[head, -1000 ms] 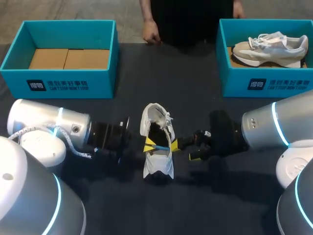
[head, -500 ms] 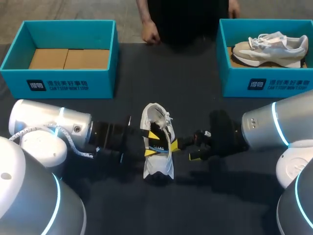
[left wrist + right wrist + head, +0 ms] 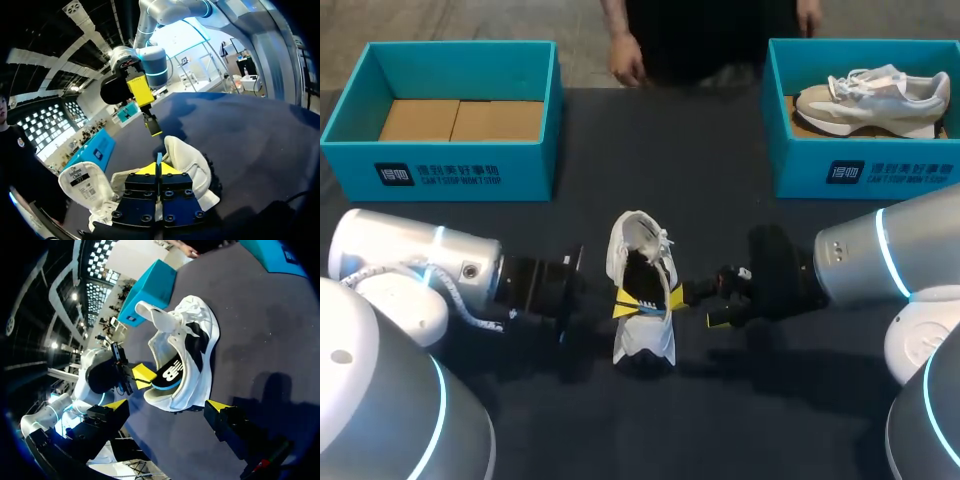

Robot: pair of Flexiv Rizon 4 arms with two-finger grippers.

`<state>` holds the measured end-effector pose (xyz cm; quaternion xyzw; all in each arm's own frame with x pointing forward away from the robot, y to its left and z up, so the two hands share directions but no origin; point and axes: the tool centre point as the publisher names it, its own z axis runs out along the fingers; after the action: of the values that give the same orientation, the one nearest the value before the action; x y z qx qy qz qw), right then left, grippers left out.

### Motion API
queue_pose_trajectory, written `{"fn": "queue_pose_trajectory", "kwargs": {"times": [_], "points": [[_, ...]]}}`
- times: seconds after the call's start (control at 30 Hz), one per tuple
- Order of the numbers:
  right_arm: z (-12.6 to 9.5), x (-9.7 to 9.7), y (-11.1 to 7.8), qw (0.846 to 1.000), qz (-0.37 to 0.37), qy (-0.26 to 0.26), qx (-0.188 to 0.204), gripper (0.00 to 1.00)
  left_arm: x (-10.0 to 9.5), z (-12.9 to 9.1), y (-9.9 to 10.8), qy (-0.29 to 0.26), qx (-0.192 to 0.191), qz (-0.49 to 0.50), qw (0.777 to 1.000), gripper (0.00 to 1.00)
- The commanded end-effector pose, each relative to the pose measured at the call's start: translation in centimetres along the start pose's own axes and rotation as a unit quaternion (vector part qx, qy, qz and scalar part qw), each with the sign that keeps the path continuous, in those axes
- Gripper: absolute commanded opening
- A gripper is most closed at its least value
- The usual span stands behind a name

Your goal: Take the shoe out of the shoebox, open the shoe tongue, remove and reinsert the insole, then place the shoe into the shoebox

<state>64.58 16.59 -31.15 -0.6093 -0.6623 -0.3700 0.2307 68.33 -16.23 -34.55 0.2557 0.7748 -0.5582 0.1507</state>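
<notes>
**Left fingers pinch the insole; shoe lies mid-surface**

Your shoe (image 3: 642, 285) lies in the middle of the surface, between the two arms and well apart from both boxes. Its tongue (image 3: 150, 314) is folded out of the opening, at the end of the shoe that points to the far edge. The insole (image 3: 167, 374), dark with a blue rim, sticks partly out of the opening.

Your left fingers (image 3: 158, 167) are closed on the insole's edge. In the left wrist view the two yellow tips press together with the thin blue rim between them. From above, they reach in from the shoe's left side, over the opening.

Your right fingers (image 3: 698, 309) stand wide apart and hold nothing. One tip is just beside the shoe's right side; you cannot tell whether it touches. The other tip is clear of the shoe, toward the near edge. In the right wrist view the shoe lies ahead of the spread tips.

The left box (image 3: 460, 170) stands at the far left corner with brown cardboard (image 3: 460, 120) on its floor. The right box (image 3: 865, 170) stands at the far right corner and holds a second shoe (image 3: 870, 95).
</notes>
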Motion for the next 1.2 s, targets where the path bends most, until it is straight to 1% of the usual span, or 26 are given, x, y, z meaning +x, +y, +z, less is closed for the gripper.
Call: {"fn": "queue_pose_trajectory", "kwargs": {"times": [0.03,0.17,0.3,0.33,0.37,0.4,0.43,0.47,0.5,0.53,0.57,0.63,0.73,0.83,0.93,0.97,1.0,1.03,1.07,1.1,1.13,1.2], "points": [[0.0,0.1,-0.1,1.0,0.001,-0.001,0.0,1.0,-0.4,0.7,0.6,0.006,0.0,-0.002,1.0,0.0],[0.0,0.1,-0.1,1.0,0.001,-0.001,0.0,1.0,-0.6,1.2,1.0,0.01,0.0,-0.005,1.0,0.0],[0.0,0.1,-0.1,1.0,0.001,-0.001,0.0,1.0,-0.4,1.3,0.7,0.012,0.001,-0.005,1.0,0.0],[0.0,0.1,-0.1,1.0,0.001,-0.001,0.0,1.0,-0.4,1.1,0.5,0.012,0.001,-0.005,1.0,0.16],[0.0,0.1,-0.1,1.0,0.001,-0.001,0.0,1.0,-0.4,0.9,0.3,0.012,0.001,-0.004,1.0,0.38],[0.0,0.1,-0.1,1.0,0.001,-0.001,0.0,1.0,-0.4,0.7,0.2,0.011,-0.001,-0.003,1.0,0.44],[0.0,0.1,-0.1,1.0,0.001,-0.001,0.0,1.0,-0.5,0.4,0.0,0.01,-0.001,-0.002,1.0,0.55],[0.0,0.1,-0.1,1.0,0.001,-0.001,0.0,1.0,-0.6,0.2,-0.1,0.009,-0.005,0.0,1.0,0.73],[0.0,0.1,-0.1,1.0,0.001,-0.001,0.0,1.0,-0.6,-0.1,-0.2,0.009,-0.006,0.001,1.0,0.87],[0.0,0.1,-0.1,1.0,0.001,-0.001,0.0,1.0,-0.7,-0.3,-0.3,0.007,-0.005,0.001,1.0,0.89],[0.0,0.1,-0.1,1.0,0.001,-0.001,0.0,1.0,-0.8,-0.5,-0.5,0.007,-0.006,0.002,1.0,0.95],[0.0,0.1,-0.1,1.0,0.001,-0.001,0.0,1.0,-1.0,-0.8,-0.8,0.006,-0.007,0.004,1.0,0.95],[0.0,0.1,-0.1,1.0,0.001,-0.001,0.0,1.0,-1.3,-1.1,-1.3,0.006,-0.006,0.006,1.0,0.92],[0.0,0.1,-0.1,1.0,0.001,-0.001,0.0,1.0,-1.6,-1.5,-1.4,0.009,-0.005,0.009,1.0,0.83],[0.0,0.1,-0.1,1.0,0.001,-0.001,0.0,1.0,-1.9,-1.8,-1.3,0.016,-0.007,0.011,1.0,0.8],[0.0,0.1,-0.1,1.0,0.001,-0.001,0.0,1.0,-2.0,-1.9,-1.3,0.019,-0.006,0.01,1.0,0.78],[0.0,0.1,-0.1,1.0,0.001,-0.001,0.0,1.0,-2.1,-2.0,-1.3,0.023,-0.007,0.012,1.0,0.74],[0.0,0.1,-0.1,1.0,0.001,-0.001,0.0,1.0,-2.2,-2.1,-1.3,0.03,-0.006,0.013,0.999,0.67],[0.0,0.1,-0.1,1.0,0.001,-0.001,0.0,1.0,-2.3,-2.1,-1.4,0.034,-0.004,0.014,0.999,0.53],[0.0,0.1,-0.1,1.0,0.001,-0.001,0.0,1.0,-2.5,-2.2,-1.4,0.039,-0.007,0.016,0.999,0.44],[-0.2,0.0,-0.1,1.0,0.001,-0.002,-0.001,1.0,-2.6,-2.3,-1.5,0.047,-0.004,0.019,0.999,0.42],[-0.8,-0.3,-0.1,1.0,0.001,-0.01,-0.006,1.0,-2.8,-2.5,-1.7,0.059,-0.001,0.022,0.998,0.31]]}}
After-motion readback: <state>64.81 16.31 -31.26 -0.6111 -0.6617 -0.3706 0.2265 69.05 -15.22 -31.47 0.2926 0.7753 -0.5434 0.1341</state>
